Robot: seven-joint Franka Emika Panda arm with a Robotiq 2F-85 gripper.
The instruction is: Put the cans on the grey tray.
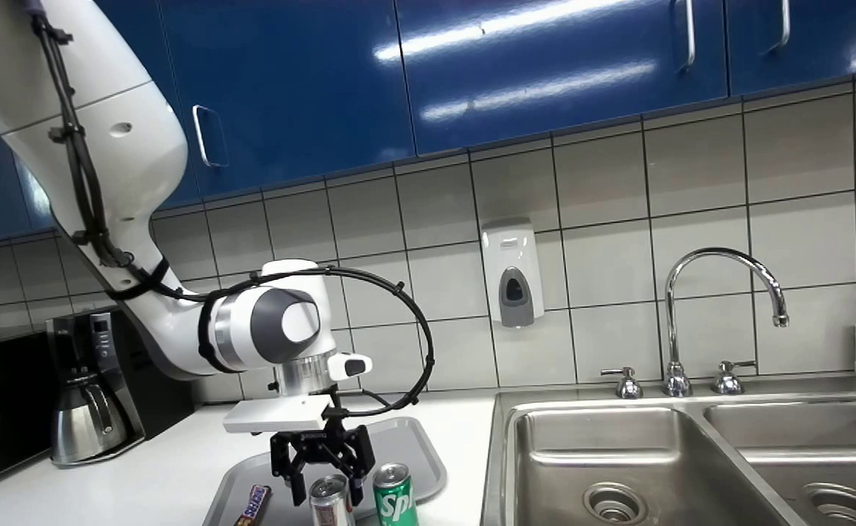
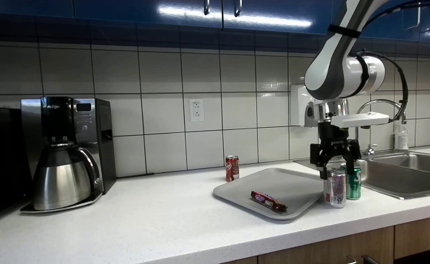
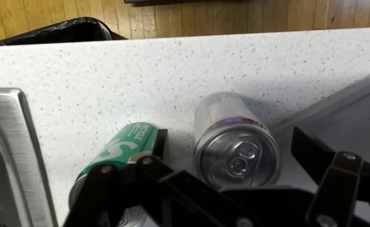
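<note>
The silver can (image 3: 235, 143) is straddled by the widely parted gripper (image 2: 336, 172); nothing is held, as far as the partly blocked views show. It, the green can (image 2: 354, 185) and red can (image 2: 232, 168) are stood on the tabletop (image 2: 145, 227), outside the grey tray (image 2: 284, 182).

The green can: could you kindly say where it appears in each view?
In an exterior view: green can, bottom edge, left of centre.
In an exterior view: green can, right side, below middle.
Wrist view: green can, lower left, partly hidden.
Shared landmark: silvery can, beside it.
</note>
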